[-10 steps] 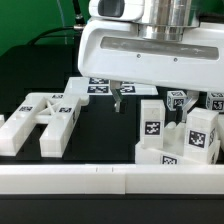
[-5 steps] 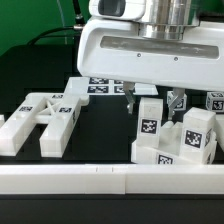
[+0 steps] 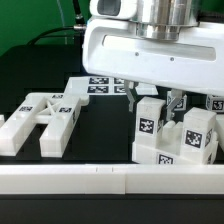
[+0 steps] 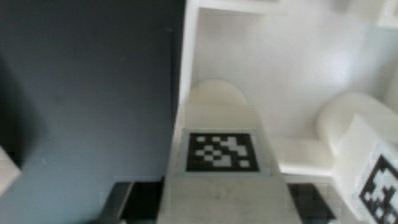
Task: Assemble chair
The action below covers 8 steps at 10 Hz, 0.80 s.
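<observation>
Moved: hand (image 3: 151,99) has drawn its fingers in since 1 second ago and now clamps the upright post (image 3: 148,128).
Hidden: the arm housing covers the hand's upper part; the post's foot merges with the tagged block (image 3: 200,138), whose bottom the white rail in front hides.
Wrist only: the post's tagged face (image 4: 221,150) sits between 2 dark fingers (image 4: 143,205).
Exterior only: the H-shaped frame (image 3: 40,120) lies well apart on the counter (image 3: 100,135).

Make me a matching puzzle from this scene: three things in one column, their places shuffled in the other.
1. Ladder-shaped white plastic chair piece
2. Upright white plastic block with a tag
3. Thin flat white marker board

A. Clamped in the shut gripper
B. Flat on the black table, at the back
C. Lying at the exterior view's left

Pairs: 1-C, 2-A, 3-B
</observation>
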### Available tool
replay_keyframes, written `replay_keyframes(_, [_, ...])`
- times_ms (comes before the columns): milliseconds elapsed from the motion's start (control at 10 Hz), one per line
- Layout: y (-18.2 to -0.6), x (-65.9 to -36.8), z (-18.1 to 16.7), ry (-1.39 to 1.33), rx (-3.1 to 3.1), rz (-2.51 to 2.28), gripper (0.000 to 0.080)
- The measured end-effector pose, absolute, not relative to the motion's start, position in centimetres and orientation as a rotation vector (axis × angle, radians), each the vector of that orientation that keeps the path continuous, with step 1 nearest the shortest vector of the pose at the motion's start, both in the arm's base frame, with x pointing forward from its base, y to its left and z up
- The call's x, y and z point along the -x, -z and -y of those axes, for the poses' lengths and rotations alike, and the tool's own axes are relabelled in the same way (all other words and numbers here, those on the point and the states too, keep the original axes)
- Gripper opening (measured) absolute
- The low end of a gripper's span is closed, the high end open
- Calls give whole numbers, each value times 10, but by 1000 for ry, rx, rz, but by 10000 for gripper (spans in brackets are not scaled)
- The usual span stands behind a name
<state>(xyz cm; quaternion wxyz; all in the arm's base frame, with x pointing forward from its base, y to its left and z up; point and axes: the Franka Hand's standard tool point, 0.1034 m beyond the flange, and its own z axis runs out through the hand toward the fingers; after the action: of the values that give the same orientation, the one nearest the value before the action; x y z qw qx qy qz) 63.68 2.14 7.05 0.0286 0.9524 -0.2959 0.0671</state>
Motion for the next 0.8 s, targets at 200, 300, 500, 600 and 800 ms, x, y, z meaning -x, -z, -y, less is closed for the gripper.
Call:
replay_keyframes(200, [-70, -634, -19, -190, -2858, 1156, 294])
replay_keyframes(300, [-70, -632, -17, -175, -2824, 1234, 294])
replay_keyframes(500, [-70, -628, -13, -157, -2749, 1383, 294])
replay_keyframes(600, [-70, -626, -12, -154, -2729, 1414, 294])
replay_keyframes(800, [-69, -626, -12, -153, -2729, 1412, 374])
